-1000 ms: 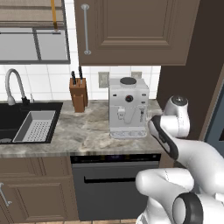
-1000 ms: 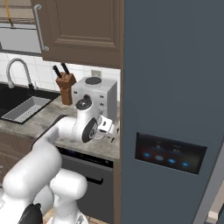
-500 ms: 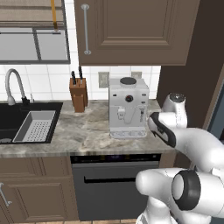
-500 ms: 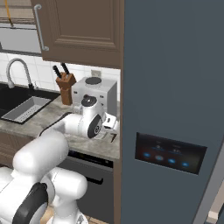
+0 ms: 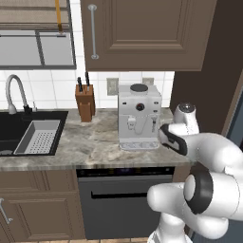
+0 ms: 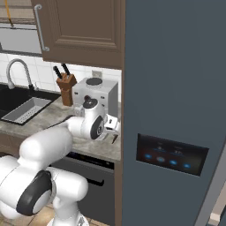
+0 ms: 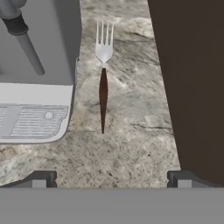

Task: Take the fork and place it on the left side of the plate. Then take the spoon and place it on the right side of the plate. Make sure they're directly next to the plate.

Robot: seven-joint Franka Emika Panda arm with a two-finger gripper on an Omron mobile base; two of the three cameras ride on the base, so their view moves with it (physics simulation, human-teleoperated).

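Fork [image 7: 103, 74] lies on the marble surface [image 7: 131, 148] beside the half cut-off coffee machine [image 7: 37, 70]; jaws wide open, empty.

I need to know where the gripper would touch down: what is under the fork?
The fork lies flat on the bare marbled countertop, between the coffee machine and a dark side wall. Nothing else shows beneath it; the stone directly under it is covered.
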